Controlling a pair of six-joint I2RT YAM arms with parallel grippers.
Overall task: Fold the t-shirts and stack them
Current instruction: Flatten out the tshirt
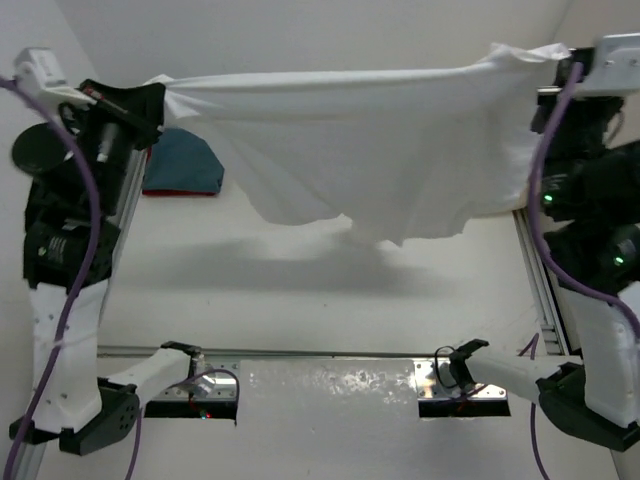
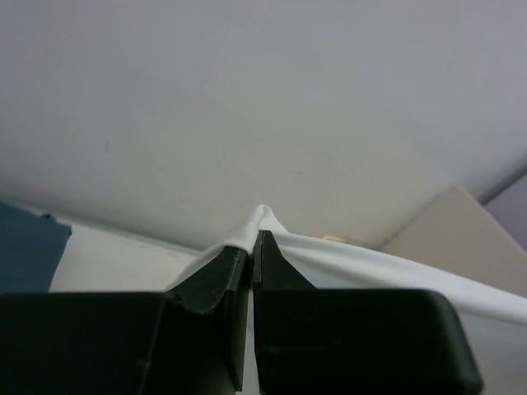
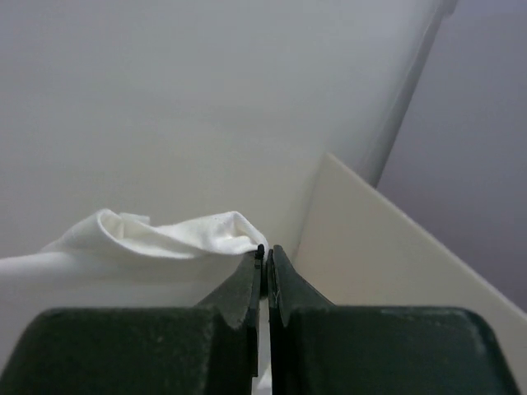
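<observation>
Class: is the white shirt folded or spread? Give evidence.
Spread: the white shirt hangs stretched between the left gripper and right gripper, its middle sagging.

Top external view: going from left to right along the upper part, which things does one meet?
left gripper → white shirt → right gripper

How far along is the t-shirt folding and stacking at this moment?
Looks done: the blue-grey shirt lies folded on the red shirt, of which only an edge shows. In hand: the white shirt hangs spread in the air between the left gripper and the right gripper, both shut on its upper edge. Left: laying it down, folding it, adding it to the pile.
</observation>
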